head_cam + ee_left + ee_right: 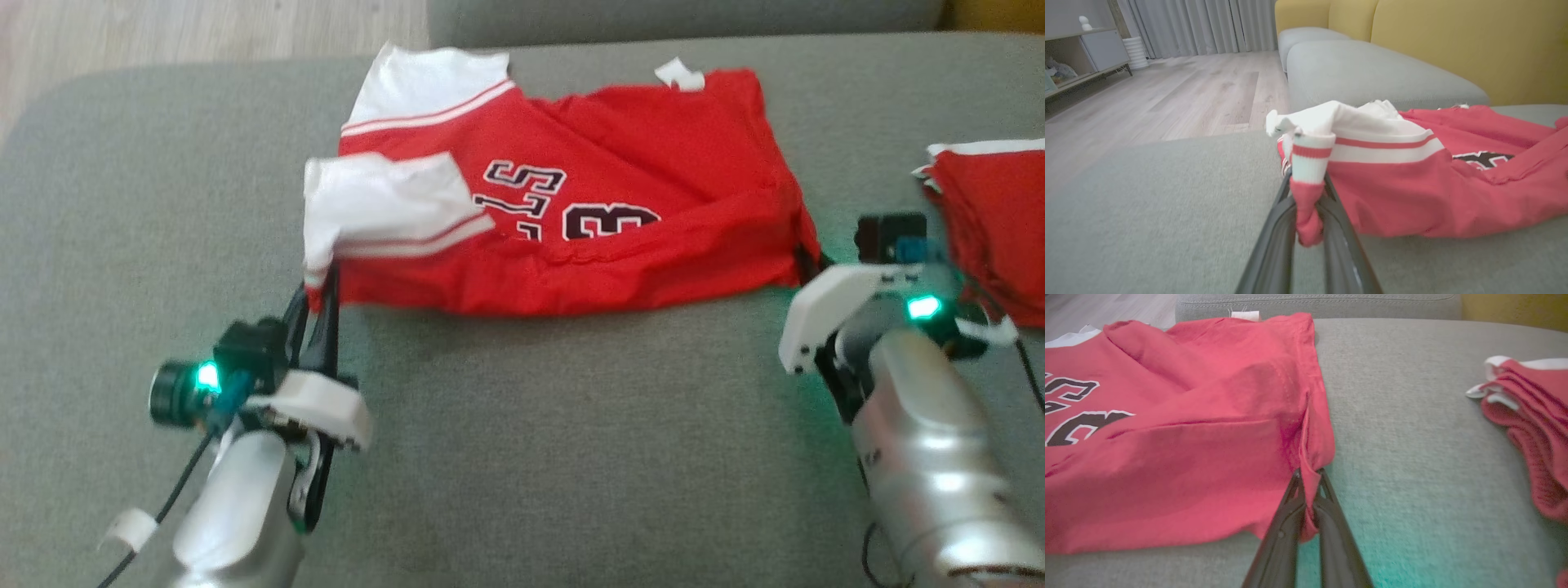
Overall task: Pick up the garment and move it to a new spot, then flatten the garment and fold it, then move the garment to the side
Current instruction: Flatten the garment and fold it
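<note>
Bare grey cushion (163, 204) left of garment (653, 163)

So the left gripper (1307, 179) has both dark fingers pinched tight on a bunched red corner of the garment (1412, 192), right under a white sleeve with a red stripe. The rest of it lies rumpled on the grey cushion (1147, 212), black lettering peeking out. Behind it there's a yellow backrest (1453, 45), a wood floor (1180, 94) and grey curtains (1208, 24).
</note>
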